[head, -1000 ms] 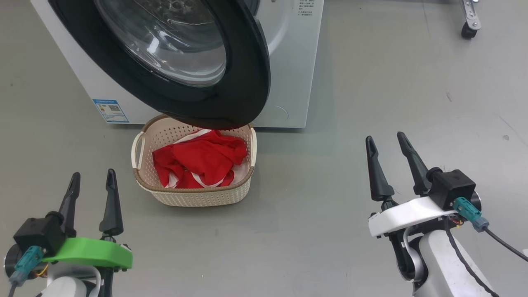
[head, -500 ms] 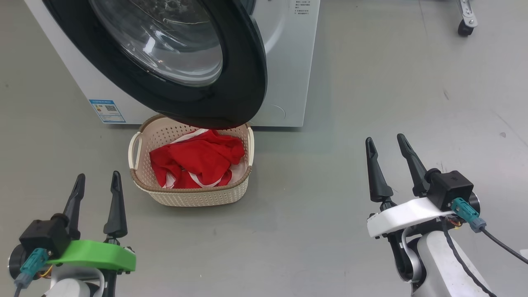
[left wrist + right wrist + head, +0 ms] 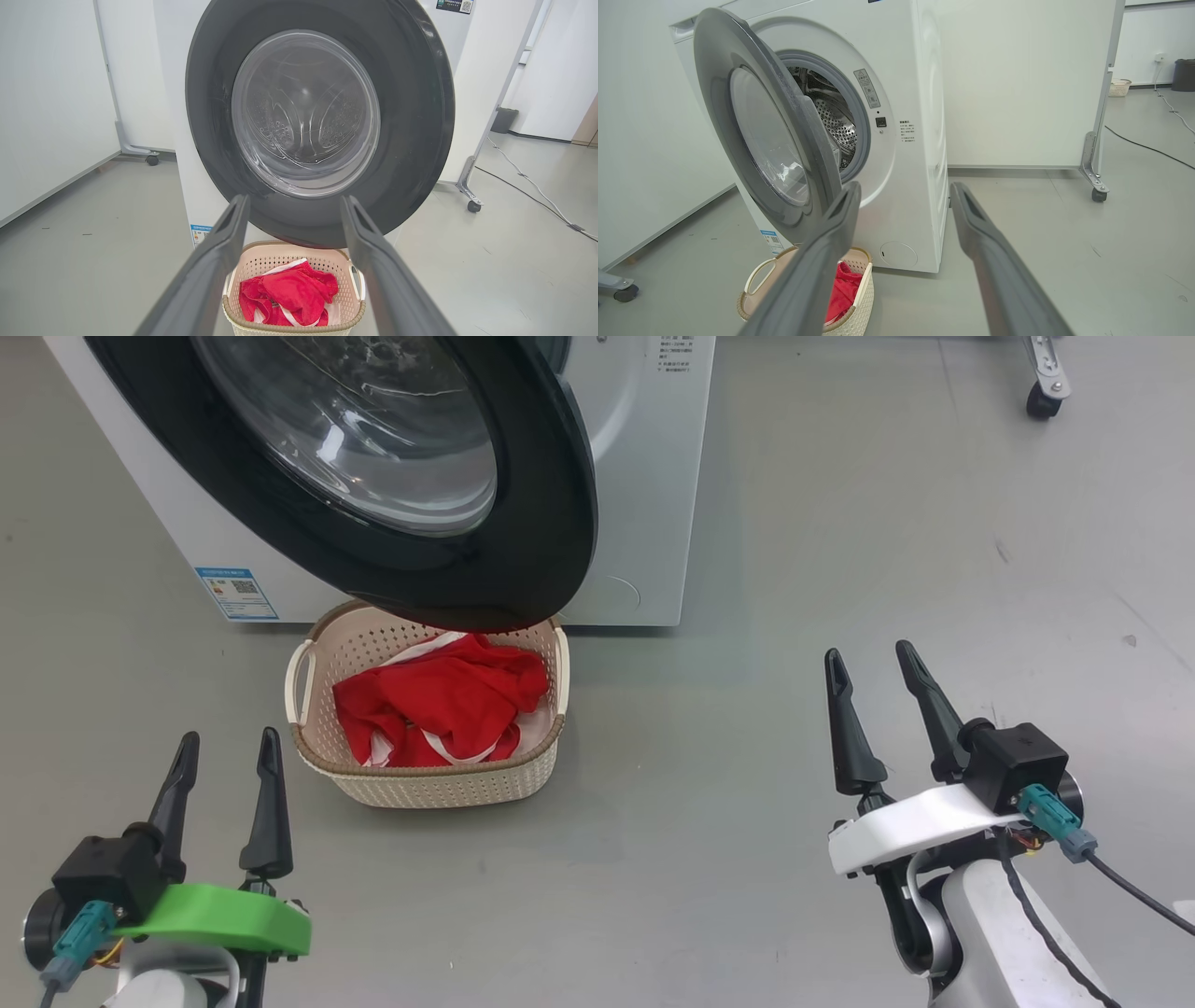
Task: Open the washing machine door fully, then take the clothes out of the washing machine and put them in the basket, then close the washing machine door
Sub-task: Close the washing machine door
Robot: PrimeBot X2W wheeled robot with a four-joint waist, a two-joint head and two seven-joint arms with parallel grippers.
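Claws: left gripper (image 3: 231, 737) and right gripper (image 3: 867, 651) are both spread wide with nothing in them. They hover well above the grey floor (image 3: 747, 756), well apart from everything.
Clothes: the red clothes (image 3: 439, 695) are piled in the basket (image 3: 420, 789), which sits on the floor just in front of the washing machine (image 3: 644, 476).
Door: the washing machine door (image 3: 551, 523) hangs swung out, its lower rim over the back of the basket.
Step, I reckon: unloading looks done, so what's left is shutting the door.
How I'd do it: the left gripper points pretty much square at the door's outer face, so I'd use that one. Lay a finger flat on the black rim near the free edge, not on the glass bulge. Then push in one steady arc toward the gasket (image 3: 865, 116) until it seats. The door seems to pass above the basket, so there's probably no need to move it, but watch that gap.
Hard to tell: whether the drum (image 3: 833, 128) is truly empty. Just a slice peeks past the door, with no red in it.
Hidden: in the head view the door hides the basket's far edge.
Cut off: the door's top runs out of the head view.
Can't make out: the hinge or the latch.
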